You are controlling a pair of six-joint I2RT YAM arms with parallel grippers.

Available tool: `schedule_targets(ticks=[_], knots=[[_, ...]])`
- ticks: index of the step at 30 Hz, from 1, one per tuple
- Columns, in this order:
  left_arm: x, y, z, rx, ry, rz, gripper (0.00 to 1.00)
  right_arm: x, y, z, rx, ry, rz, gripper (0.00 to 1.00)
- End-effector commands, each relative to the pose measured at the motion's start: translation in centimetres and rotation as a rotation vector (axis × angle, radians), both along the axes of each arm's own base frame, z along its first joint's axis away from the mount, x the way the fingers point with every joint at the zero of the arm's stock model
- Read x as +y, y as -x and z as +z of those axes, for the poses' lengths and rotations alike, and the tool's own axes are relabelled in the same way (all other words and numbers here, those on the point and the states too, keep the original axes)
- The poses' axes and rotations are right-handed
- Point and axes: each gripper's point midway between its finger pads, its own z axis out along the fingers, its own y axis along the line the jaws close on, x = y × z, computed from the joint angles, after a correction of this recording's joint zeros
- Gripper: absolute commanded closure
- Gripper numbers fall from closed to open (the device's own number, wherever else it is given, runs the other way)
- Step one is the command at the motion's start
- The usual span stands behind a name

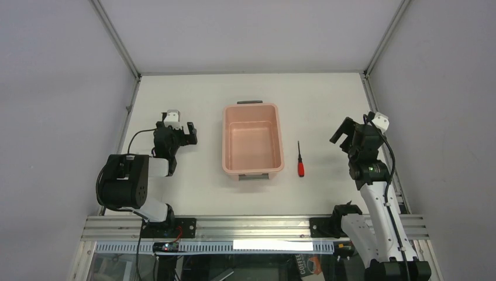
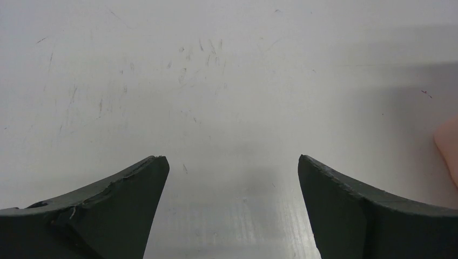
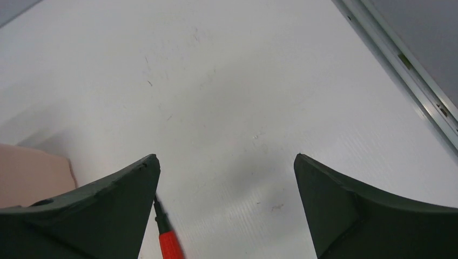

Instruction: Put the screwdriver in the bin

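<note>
The screwdriver (image 1: 300, 161), with a short red handle and thin dark shaft, lies on the white table just right of the bin (image 1: 252, 115), a salmon-pink tub with grey handles that holds nothing. My right gripper (image 1: 345, 132) is open and empty, raised to the right of the screwdriver. In the right wrist view the screwdriver (image 3: 166, 235) lies by the left finger (image 3: 102, 216), partly hidden behind it, and the right gripper (image 3: 226, 162) is open. My left gripper (image 1: 188, 134) is open and empty, left of the bin; in the left wrist view it (image 2: 232, 162) faces bare table.
A corner of the pink bin shows at the left wrist view's right edge (image 2: 448, 148) and at the right wrist view's left edge (image 3: 29, 172). An aluminium frame rail (image 3: 402, 62) runs along the table's right side. Grey walls enclose the table.
</note>
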Motion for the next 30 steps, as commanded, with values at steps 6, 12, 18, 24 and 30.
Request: schedule_targets(ticks=[6, 12, 18, 24, 30], knots=[[-0.6, -0.4, 1.5, -0.050, 0.011, -0.022, 0.01, 1.7, 0.0, 1.4, 0.067, -0.050, 0.087, 0.01], [-0.6, -0.4, 1.5, -0.050, 0.011, -0.023, 0.01, 5.8, -1.7, 0.6, 0.219, -0.137, 0.258, 0.01], [-0.6, -0.4, 1.4, -0.049, 0.011, -0.022, 0.01, 10.1, -2.1, -3.7, 0.426, -0.012, 0.354, 0.01], [-0.6, -0.4, 1.4, -0.049, 0.010, -0.022, 0.01, 12.6, -0.6, -9.4, 0.620, 0.003, 0.379, 0.05], [-0.6, -0.5, 1.5, -0.051, 0.011, -0.023, 0.01, 14.6, 0.9, -13.3, 0.707, -0.028, 0.439, 0.16]])
